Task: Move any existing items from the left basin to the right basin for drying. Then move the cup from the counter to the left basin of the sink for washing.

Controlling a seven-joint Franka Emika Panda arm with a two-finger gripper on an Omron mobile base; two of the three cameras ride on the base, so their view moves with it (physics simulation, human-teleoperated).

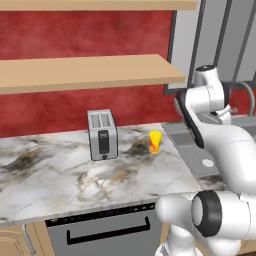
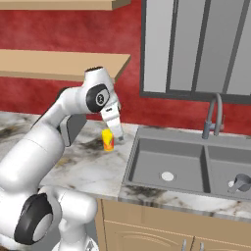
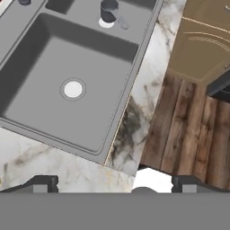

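My claw (image 2: 117,133) hangs open and empty away from the cup (image 2: 108,139); the left basin (image 2: 147,166) is bare, so only the cup's move remains.

arm: white with dark joints, rising from the base, folded back at the elbow and then reaching forward
wrist: bent so the hand points downward
gripper (image 2: 116,136): hanging low in the right base view, partly hidden behind the arm in the left base view
fingers (image 3: 45,183): two dark tips spread wide apart, nothing between them
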